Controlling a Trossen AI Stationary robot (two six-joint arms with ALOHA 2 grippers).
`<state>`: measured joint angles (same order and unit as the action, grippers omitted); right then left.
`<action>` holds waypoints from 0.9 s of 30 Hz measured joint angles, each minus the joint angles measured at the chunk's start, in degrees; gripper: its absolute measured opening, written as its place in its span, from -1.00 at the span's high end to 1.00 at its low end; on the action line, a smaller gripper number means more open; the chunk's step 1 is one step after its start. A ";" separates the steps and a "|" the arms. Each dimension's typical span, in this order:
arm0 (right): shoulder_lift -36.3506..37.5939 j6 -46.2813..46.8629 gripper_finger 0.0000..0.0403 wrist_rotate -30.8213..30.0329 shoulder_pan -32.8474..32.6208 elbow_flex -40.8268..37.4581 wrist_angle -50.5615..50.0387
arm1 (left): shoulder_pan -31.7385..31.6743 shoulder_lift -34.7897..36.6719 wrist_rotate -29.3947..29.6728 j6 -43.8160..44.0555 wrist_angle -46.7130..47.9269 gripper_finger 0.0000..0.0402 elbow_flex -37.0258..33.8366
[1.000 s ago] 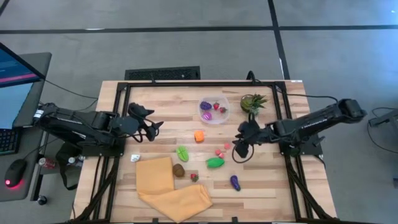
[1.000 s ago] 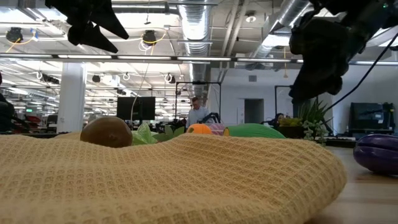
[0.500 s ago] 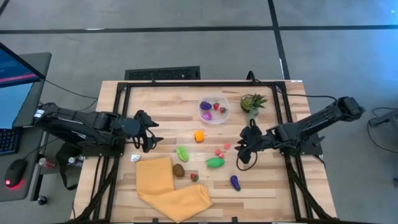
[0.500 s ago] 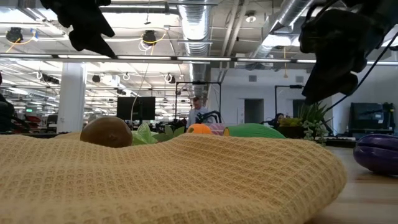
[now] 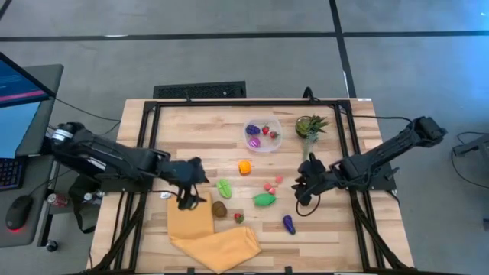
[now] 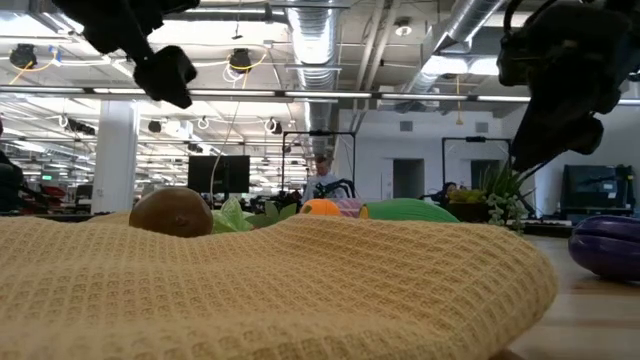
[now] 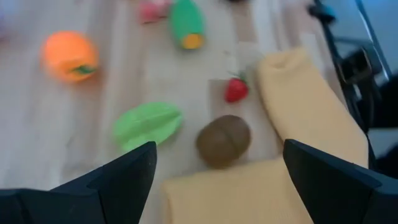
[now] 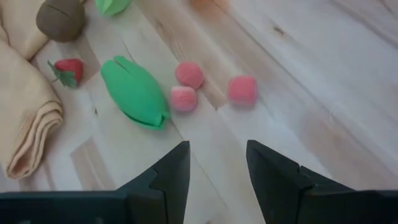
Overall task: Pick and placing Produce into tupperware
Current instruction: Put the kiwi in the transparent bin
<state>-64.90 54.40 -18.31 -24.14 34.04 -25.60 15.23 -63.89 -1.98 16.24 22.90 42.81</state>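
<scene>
High view, item count: tupperware (image 5: pixel 262 136) at the table's far side, holding a purple piece, a magenta piece and two small red ones; judged roughly a third filled.

Outstanding Produce: orange piece (image 5: pixel 244 166), light green leaf (image 5: pixel 224 188), brown kiwi (image 5: pixel 219 208), strawberry (image 5: pixel 238 218), green pod (image 5: pixel 264 199), pink pieces (image 5: pixel 270 186), purple eggplant (image 5: pixel 289 224).

Left gripper (image 5: pixel 186 200): jaws wide, empty, over the yellow cloth (image 5: pixel 210 233); kiwi just ahead of the jaws.

Right gripper (image 5: pixel 303 188): jaws parted, empty; pink pieces and pod just ahead, tupperware well beyond.

Potted plant (image 5: pixel 309 125) beside the tupperware.

Brands, labels, writing: none legible.
</scene>
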 joint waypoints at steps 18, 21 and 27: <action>0.00 10.55 0.14 -0.24 -9.75 0.00 -7.83 | 4.74 -21.16 -0.74 -20.20 -3.31 -0.70 7.58; 0.00 12.36 0.14 -0.22 -11.63 0.00 -9.16 | 4.74 -24.58 -0.73 -22.93 -0.80 -0.70 10.21; 0.00 15.45 0.15 -0.72 -15.23 0.00 -11.49 | 4.69 -29.64 -0.69 -26.06 4.45 -0.70 14.57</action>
<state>-64.90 69.85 -19.02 -39.37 34.05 -37.09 19.92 -93.54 -2.67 -9.82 27.35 57.38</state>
